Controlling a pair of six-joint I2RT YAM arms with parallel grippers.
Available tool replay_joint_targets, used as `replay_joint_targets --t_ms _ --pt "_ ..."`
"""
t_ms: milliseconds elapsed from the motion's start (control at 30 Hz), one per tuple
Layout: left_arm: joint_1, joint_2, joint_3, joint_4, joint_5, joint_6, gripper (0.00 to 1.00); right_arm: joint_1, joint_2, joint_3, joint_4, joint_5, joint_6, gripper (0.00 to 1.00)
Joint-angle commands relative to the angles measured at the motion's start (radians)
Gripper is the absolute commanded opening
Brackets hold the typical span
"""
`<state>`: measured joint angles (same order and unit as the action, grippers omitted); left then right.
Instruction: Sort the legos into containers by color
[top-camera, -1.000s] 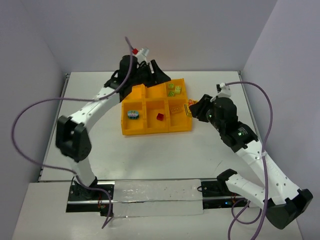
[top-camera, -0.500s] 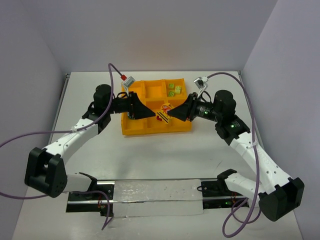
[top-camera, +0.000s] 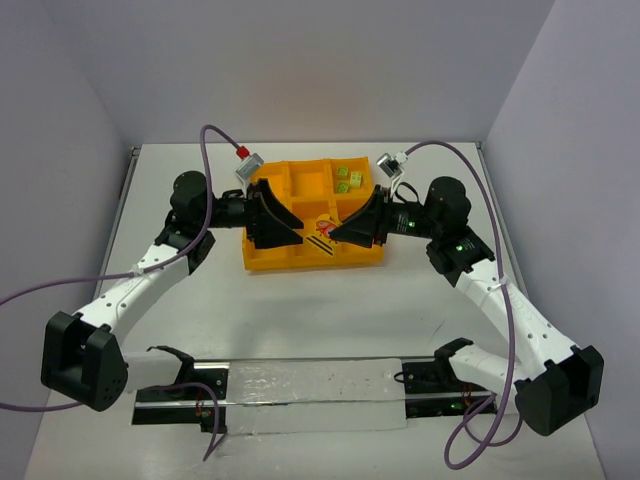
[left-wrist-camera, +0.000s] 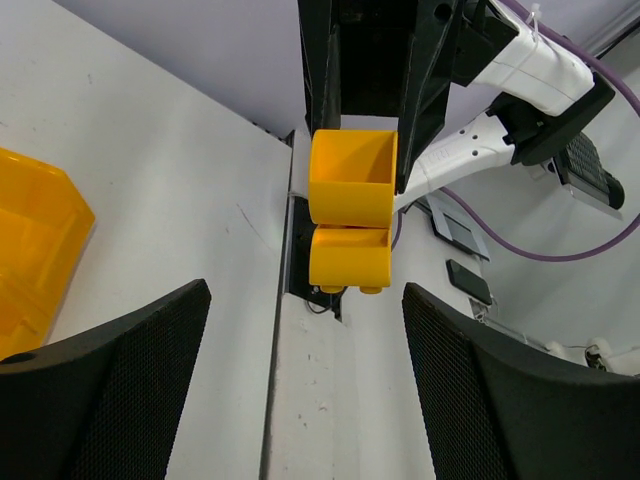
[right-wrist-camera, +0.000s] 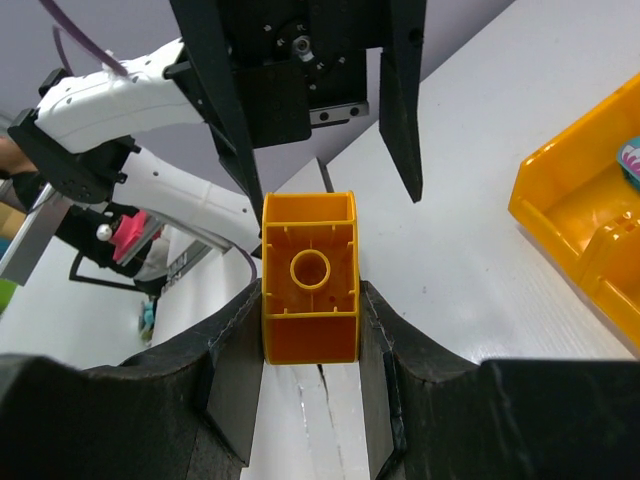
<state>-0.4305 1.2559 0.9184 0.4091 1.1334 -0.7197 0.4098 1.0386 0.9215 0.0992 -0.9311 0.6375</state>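
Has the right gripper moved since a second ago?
Yes. The right gripper shifted left, from the tray's right edge to above its near half, gripping a yellow-orange brick.

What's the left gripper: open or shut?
Open: left gripper fingers stand wide apart, empty; the right gripper holds the orange brick.

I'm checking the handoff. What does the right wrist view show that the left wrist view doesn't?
Right wrist only: the hollow underside of the yellow-orange lego, with its round tube, and a teal lego in the tray. Left wrist only: studs on the held lego's lower edge. Both: the right end effector clamping it, the left end effector open, facing it.
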Motion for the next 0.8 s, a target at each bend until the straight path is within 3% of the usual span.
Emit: replay_joint_targets --t_ms 0,467,767 --pt "-0.009 0.023 0.013 0.081 0.051 -0.019 0.85 0.003 0.009 0.004 0.064 -0.032 0.008 0.00" --pt "-0.074 0.037 0.021 0.184 0.058 -0.096 0.76 0.019 0.040 0.015 0.073 -0.017 0.013 0.00" --pt "-0.098 0.049 0.030 0.185 0.056 -0.098 0.55 0.027 0.047 0.023 0.072 -0.009 0.014 0.00"
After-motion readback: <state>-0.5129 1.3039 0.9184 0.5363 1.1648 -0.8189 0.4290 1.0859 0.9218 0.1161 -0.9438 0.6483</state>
